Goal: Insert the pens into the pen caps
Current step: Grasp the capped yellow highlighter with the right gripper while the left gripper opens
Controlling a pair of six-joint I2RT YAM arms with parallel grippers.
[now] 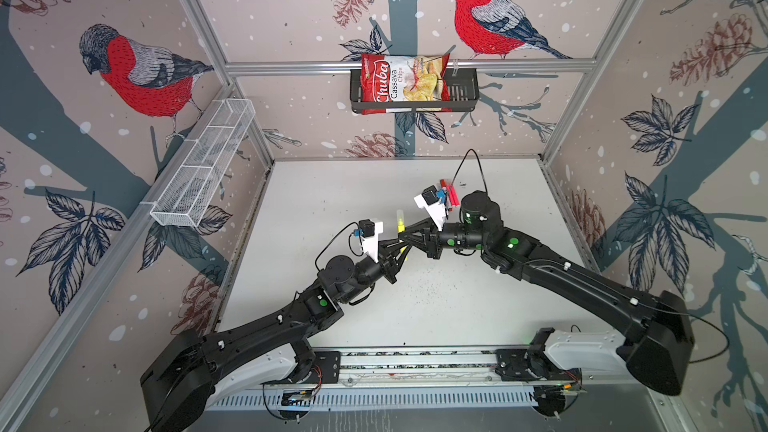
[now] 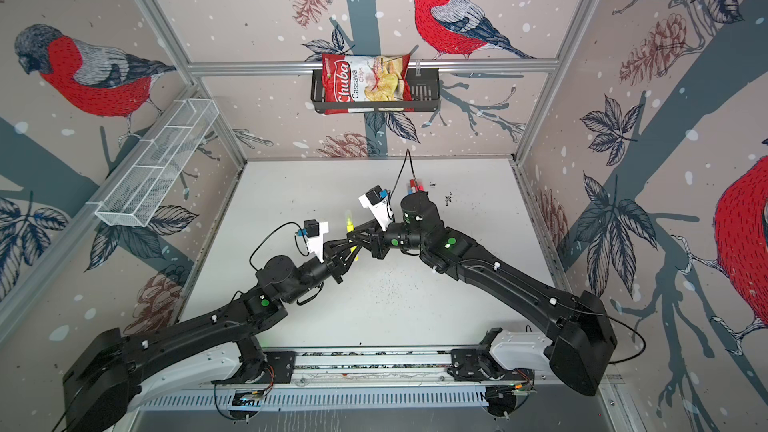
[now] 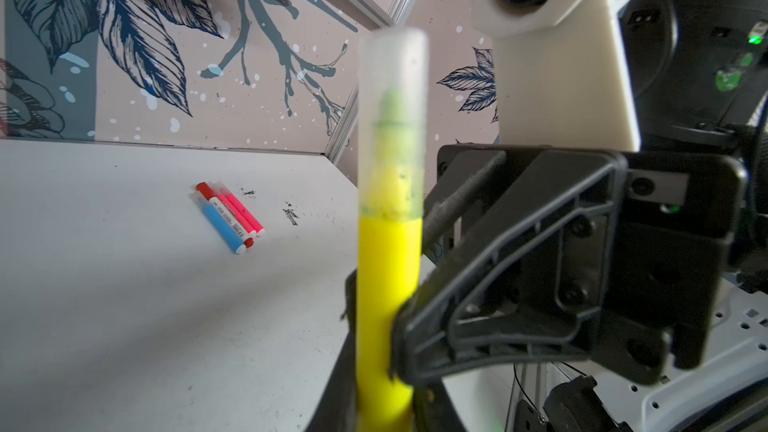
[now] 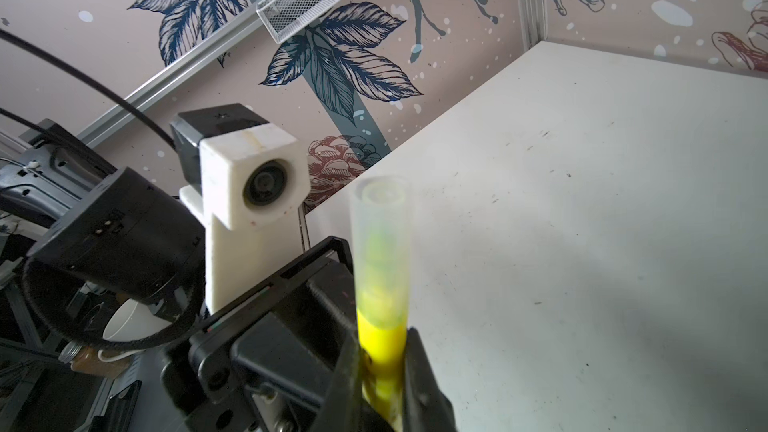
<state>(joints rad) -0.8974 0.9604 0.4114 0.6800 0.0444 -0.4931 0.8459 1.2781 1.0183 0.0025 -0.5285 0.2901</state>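
Note:
A yellow pen (image 3: 388, 284) with a translucent whitish pen cap (image 3: 392, 118) seated over its tip is held above the middle of the table (image 1: 415, 305); it shows in both top views (image 1: 400, 226) (image 2: 350, 224). My left gripper (image 3: 384, 405) is opening around the pen's lower body. My right gripper (image 4: 384, 367) is shut on the yellow body just under the cap (image 4: 380, 243). The two grippers meet nose to nose (image 1: 401, 249) (image 1: 402, 236). A blue pen (image 3: 220, 224), a white-and-red pen (image 3: 226, 211) and two neon pink pens (image 3: 245, 211) lie capped side by side at the table's back right (image 1: 449, 193).
A black wire basket (image 1: 461, 91) on the back wall holds a Chuba chips bag (image 1: 405, 78). A white mesh tray (image 1: 203, 164) hangs on the left wall. Black ink smudges (image 3: 291, 216) mark the table near the lying pens.

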